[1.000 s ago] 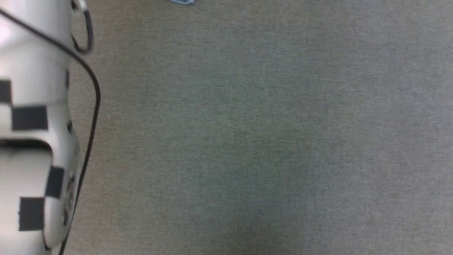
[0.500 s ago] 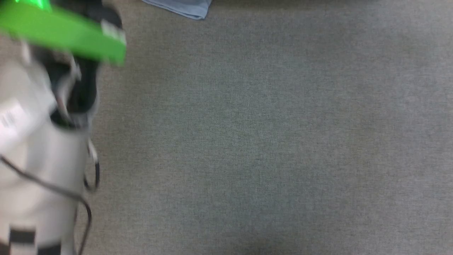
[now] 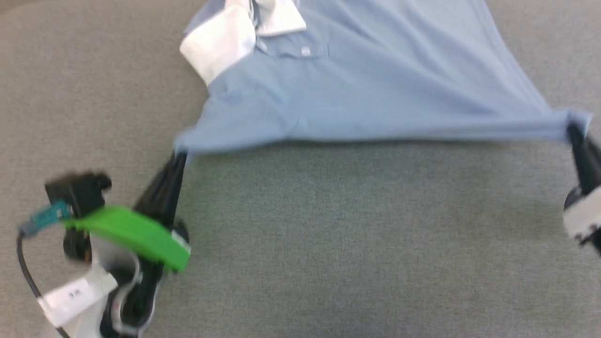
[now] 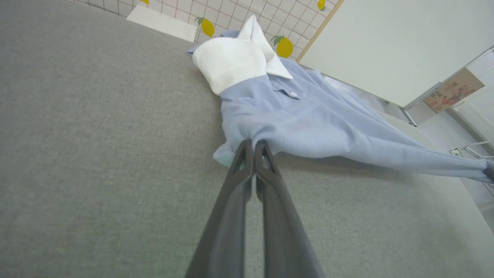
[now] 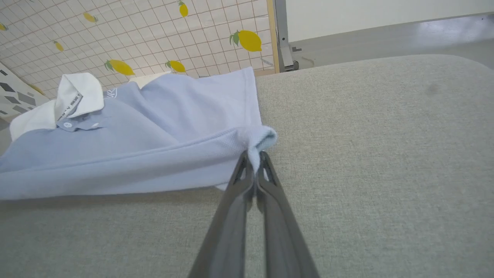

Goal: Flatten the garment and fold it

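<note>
The garment [image 3: 366, 89], a light blue short-sleeved shirt with a white collar, lies on the grey fabric surface [image 3: 357, 244], its near edge stretched taut between both grippers. My left gripper [image 3: 177, 157] is shut on the edge's left corner; the left wrist view shows the garment [image 4: 301, 123] bunched at the left gripper [image 4: 252, 144]. At the right edge of the head view, my right gripper [image 3: 574, 130] is shut on the other corner. In the right wrist view the garment [image 5: 146, 150] wraps over the right gripper [image 5: 254, 154]. The collar points to the left.
A lemon-patterned tiled panel stands beyond the grey surface's far edge, beside a pale wall [image 4: 386, 42]. A green part [image 3: 136, 234] and a black cable [image 3: 26, 277] sit on my left arm. Bare grey surface extends toward me below the shirt.
The head camera has tilted up, bringing the shirt and both grippers into the picture; earlier only a sliver of blue cloth showed at the top edge.
</note>
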`<state>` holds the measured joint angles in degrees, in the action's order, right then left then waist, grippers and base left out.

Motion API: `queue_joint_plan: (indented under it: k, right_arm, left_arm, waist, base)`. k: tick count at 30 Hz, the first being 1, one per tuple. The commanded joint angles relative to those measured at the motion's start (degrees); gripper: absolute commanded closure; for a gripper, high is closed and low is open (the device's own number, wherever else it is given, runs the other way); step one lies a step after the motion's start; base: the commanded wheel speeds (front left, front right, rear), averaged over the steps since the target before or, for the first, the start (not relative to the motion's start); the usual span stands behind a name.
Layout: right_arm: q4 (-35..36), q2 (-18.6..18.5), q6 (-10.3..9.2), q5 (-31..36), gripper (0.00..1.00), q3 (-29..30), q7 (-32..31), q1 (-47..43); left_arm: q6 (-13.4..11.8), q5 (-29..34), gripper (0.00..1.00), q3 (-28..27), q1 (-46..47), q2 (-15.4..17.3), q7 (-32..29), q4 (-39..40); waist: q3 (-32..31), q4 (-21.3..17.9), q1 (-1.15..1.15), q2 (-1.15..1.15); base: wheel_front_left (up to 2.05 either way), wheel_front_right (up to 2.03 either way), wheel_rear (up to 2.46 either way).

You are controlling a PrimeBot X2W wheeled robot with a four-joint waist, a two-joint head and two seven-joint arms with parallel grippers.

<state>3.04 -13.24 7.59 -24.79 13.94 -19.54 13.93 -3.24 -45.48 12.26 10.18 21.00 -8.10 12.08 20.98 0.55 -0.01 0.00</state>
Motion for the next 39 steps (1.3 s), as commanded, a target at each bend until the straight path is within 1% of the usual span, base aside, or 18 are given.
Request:
queue_joint_plan:
  k: [1,5,9,13,16,19,23,29,35,39]
  right_arm:
    - [0.9,1.0,-0.1,-0.5,1.0,0.7,-0.7,-2.0]
    - [1.9,2.4,-0.1,-1.8,1.0,0.5,-2.9,-7.6]
    - [2.2,2.7,-0.1,-3.2,1.0,0.3,-4.9,-13.7]
    - [3.3,2.9,-0.1,-6.0,1.0,-0.1,-8.8,-20.3]
    - [4.6,2.8,-0.1,-7.9,1.0,0.6,-12.0,-25.1]
    - [6.9,3.4,-0.1,-8.8,1.0,1.9,-14.8,-29.6]
    - [10.3,4.6,-0.1,-8.7,1.0,3.8,-18.8,-34.4]
    - [15.5,7.7,-0.1,-8.4,1.0,6.4,-25.4,-39.8]
    - [19.9,9.5,-0.1,-8.7,1.0,7.9,-27.8,-42.3]
    - [21.6,9.8,-0.1,-8.6,1.0,8.0,-27.1,-41.8]
  left_arm:
    - [-0.6,-1.0,1.0,-0.2,-2.9,0.6,-0.7,-0.1]
    - [-1.5,-3.9,1.0,0.5,-9.4,0.7,-3.6,-1.3]
    - [-2.4,-6.8,1.0,0.7,-15.3,0.6,-5.9,-1.7]
    - [-3.0,-10.9,1.0,-0.4,-21.2,0.2,-7.1,0.3]
    - [-3.8,-12.5,1.0,-1.4,-25.3,1.2,-8.2,1.9]
    - [-4.6,-14.0,1.0,-2.1,-29.3,2.1,-9.5,4.0]
    - [-5.9,-15.0,1.0,-2.8,-33.2,3.2,-10.8,7.1]
    - [-7.5,-15.8,1.0,-3.3,-39.0,4.7,-12.4,12.3]
    - [-8.4,-15.8,1.0,-3.9,-42.9,5.7,-12.7,17.7]
    - [-8.3,-14.3,1.0,-3.9,-42.0,6.4,-12.5,20.1]
  waist:
    - [-3.3,0.0,0.01,0.0]
    - [-6.7,0.1,0.01,0.0]
    - [-10.3,0.3,0.01,0.0]
    - [-13.4,0.3,0.01,0.0]
    - [-15.4,0.2,0.01,0.0]
    - [-17.8,0.0,0.01,0.0]
    - [-20.8,-0.1,0.01,0.0]
    - [-24.2,0.0,0.01,0.0]
    - [-25.3,-0.2,0.01,0.0]
    - [-24.3,-0.4,0.01,0.0]
  base:
    - [0.0,0.0,0.0]
    - [0.0,0.0,0.0]
    - [0.0,0.0,0.0]
    - [0.0,0.0,0.0]
    - [0.0,0.0,0.0]
    - [0.0,0.0,0.0]
    - [0.0,0.0,0.0]
    - [0.0,0.0,0.0]
    - [0.0,0.0,0.0]
    - [0.0,0.0,0.0]
